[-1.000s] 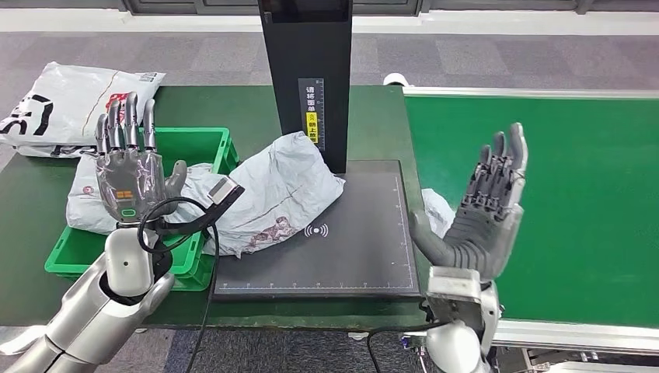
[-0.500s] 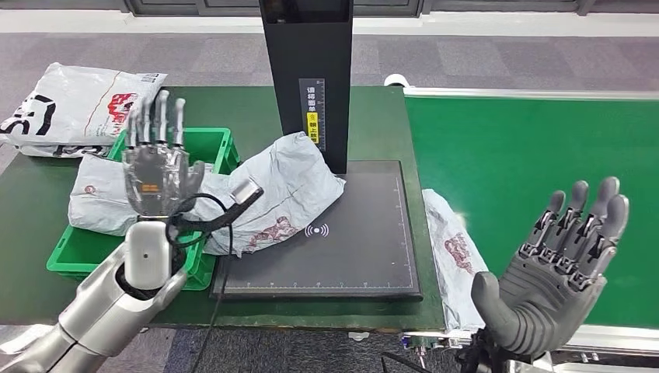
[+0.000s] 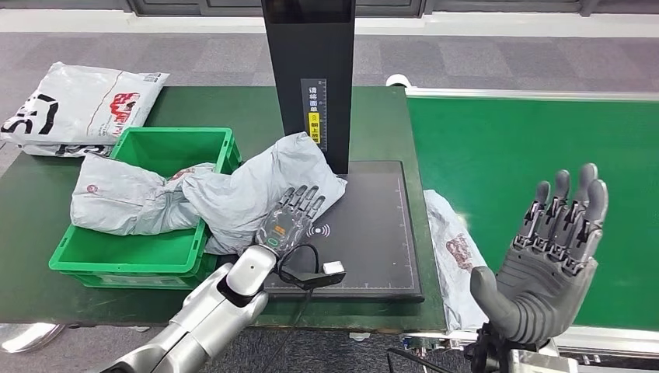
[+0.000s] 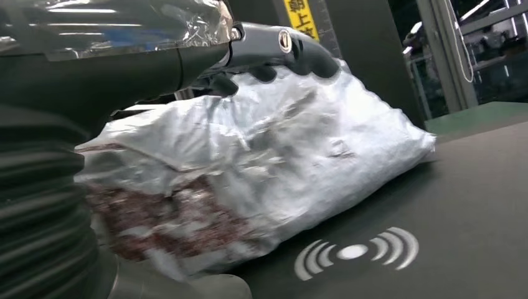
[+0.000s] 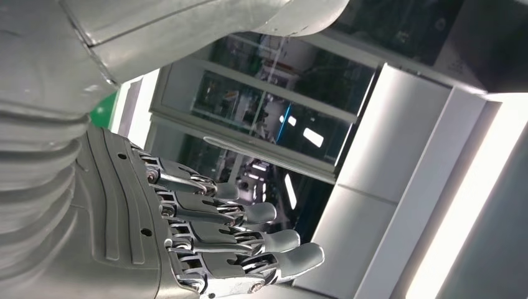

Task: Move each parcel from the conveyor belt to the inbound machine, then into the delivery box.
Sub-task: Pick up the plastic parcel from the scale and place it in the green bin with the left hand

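Note:
A crumpled grey parcel [image 3: 260, 186] lies half on the black plate of the inbound machine [image 3: 365, 249] and half over the rim of the green delivery box [image 3: 140, 260]. My left hand [image 3: 291, 214] lies low at the parcel's near edge by the plate's wireless mark, its fingers stretched out. In the left wrist view those fingers [image 4: 274, 47] reach over the top of the parcel [image 4: 261, 162] without closing on it. My right hand [image 3: 556, 252] is raised, empty, with fingers spread, near the front edge of the conveyor belt [image 3: 528, 148]. A second grey parcel [image 3: 124, 203] rests in the box.
Another parcel [image 3: 455, 256] lies on the belt's left edge, against the table, beside my right hand. A white parcel [image 3: 78, 105] lies at the table's back left. The machine's black column [image 3: 311, 78] rises behind the plate.
My left hand has swung down and to the right, from above the green box to the grey parcel's edge on the plate. My right hand stays raised and has shifted little.

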You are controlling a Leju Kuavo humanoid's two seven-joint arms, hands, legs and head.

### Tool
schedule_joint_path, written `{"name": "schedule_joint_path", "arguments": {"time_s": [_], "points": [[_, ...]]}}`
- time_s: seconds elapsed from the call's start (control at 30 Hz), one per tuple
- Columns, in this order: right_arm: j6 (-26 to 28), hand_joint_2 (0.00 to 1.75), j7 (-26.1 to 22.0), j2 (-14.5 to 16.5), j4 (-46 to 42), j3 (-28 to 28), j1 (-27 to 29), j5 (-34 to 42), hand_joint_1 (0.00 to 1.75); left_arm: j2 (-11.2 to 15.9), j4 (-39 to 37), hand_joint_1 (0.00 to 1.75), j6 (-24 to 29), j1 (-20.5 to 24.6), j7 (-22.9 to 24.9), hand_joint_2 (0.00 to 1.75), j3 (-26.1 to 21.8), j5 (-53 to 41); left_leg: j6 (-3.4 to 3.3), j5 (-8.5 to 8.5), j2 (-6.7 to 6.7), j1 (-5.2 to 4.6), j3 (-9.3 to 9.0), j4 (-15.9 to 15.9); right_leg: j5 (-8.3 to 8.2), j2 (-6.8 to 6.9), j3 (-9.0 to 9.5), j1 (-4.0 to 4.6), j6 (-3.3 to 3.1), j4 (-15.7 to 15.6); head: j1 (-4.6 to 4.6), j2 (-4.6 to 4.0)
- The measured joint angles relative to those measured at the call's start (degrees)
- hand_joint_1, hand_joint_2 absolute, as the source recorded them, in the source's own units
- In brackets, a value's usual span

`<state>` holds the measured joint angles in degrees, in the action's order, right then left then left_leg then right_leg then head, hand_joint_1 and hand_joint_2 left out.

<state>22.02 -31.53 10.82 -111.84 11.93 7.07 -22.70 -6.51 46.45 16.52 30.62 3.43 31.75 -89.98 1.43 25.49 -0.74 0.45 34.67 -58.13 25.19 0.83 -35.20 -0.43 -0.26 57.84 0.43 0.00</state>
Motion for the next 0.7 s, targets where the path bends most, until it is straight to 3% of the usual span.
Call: {"name": "schedule_joint_path", "arguments": {"time_s": [0.27,0.53,0.6,0.7], "points": [[-1.5,1.75,0.3,0.0,0.9,-0.5,-1.4,0.1,0.00,-2.6,-10.2,0.00,-2.0,5.3,-2.3,1.75,-3.3,0.0,-0.02,0.09,0.05,0.01,-0.50,0.1,0.21,0.04,0.59,0.04,0.08,0.0,0.00,0.00],[-2.5,1.75,0.3,0.0,1.4,-0.8,-2.0,0.1,0.00,-2.8,-15.9,0.00,-3.3,8.7,0.8,1.75,-4.1,0.0,-0.11,0.29,0.09,-0.02,-0.51,0.1,0.31,0.09,1.09,0.00,0.16,0.0,-0.01,0.00],[-2.6,1.75,0.3,0.0,1.5,-0.8,-2.0,0.0,0.00,-2.8,-16.6,0.00,-3.0,9.2,2.9,1.75,-4.1,0.0,-0.09,0.26,0.09,-0.02,-0.55,0.1,0.31,0.08,1.13,0.00,0.15,0.0,-0.01,0.00],[-3.2,1.75,0.3,0.0,1.5,-1.1,-2.0,-0.3,0.00,-2.4,-17.6,0.00,-1.5,10.0,10.3,1.75,-4.1,0.0,-0.04,0.21,0.03,-0.01,-0.74,0.1,0.26,0.02,1.09,0.01,0.10,0.0,0.00,0.00]]}}
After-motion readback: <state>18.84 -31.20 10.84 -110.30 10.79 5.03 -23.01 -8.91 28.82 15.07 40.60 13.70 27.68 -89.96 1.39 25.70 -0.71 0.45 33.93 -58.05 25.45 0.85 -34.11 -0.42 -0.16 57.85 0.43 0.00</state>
